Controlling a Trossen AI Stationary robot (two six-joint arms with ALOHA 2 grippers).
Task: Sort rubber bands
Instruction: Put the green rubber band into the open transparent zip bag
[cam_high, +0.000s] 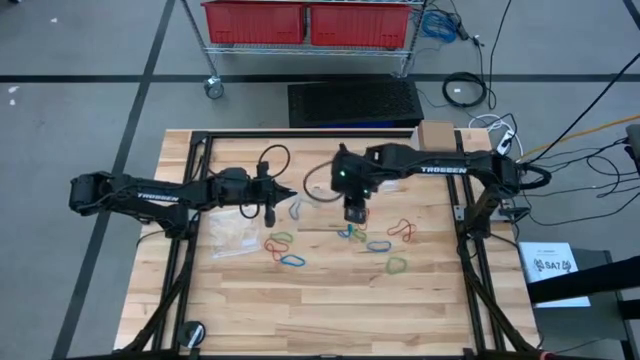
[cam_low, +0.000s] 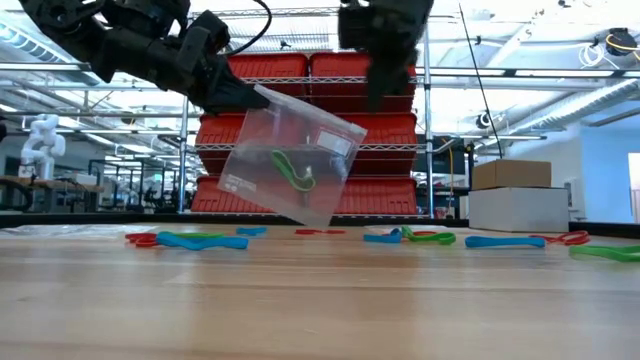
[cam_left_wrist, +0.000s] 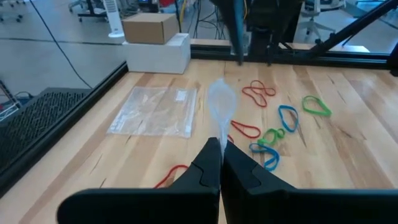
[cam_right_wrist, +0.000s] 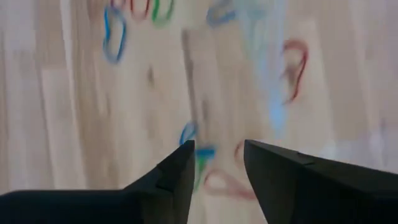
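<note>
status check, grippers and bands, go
Left gripper shut on clear bag, held off the table, one green band inside. Right gripper open, empty, above loose rubber bands. Second bag flat on table.

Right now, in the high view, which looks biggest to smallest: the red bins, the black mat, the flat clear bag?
1. Red bins, the pair together.
2. Black mat.
3. Flat clear bag, clearly smallest.
The bins lie partly outside the picture.
</note>
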